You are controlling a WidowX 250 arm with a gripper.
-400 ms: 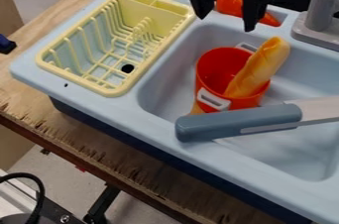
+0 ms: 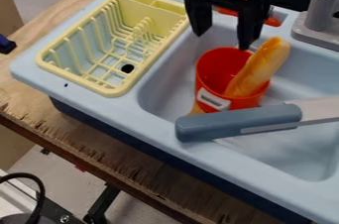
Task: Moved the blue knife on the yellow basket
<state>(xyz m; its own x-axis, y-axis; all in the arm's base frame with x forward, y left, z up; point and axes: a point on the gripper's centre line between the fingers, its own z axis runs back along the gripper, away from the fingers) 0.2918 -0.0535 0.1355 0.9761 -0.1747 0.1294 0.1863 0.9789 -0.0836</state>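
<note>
Knife waiting, red pot in the way

My main worry is the red pot (image 2: 215, 69). It sits between the gripper (image 2: 224, 38) and the blue knife (image 2: 238, 122), with a bread loaf (image 2: 259, 67) leaning up out of it. If I come forward too low, I could snag the loaf or knock the pot into the knife.

The knife lies across the front of the sink (image 2: 159, 82), handle by the near rim, blade reaching to the right edge of my view. I can't tell whether the handle touches the pot. The handle looks thick and smooth, so an off-centre pinch might let it roll or slip into the basin. Gripped near its butt, the long blade would probably droop and swing, then catch the wall of the yellow basket (image 2: 57, 71) as I set it down.

I have the gripper hanging fingers-down from the top edge, behind the pot. The fingers are spread, nothing between them, set roughly side by side along the handle's direction. I judge I need to turn the wrist to straddle it.
</note>
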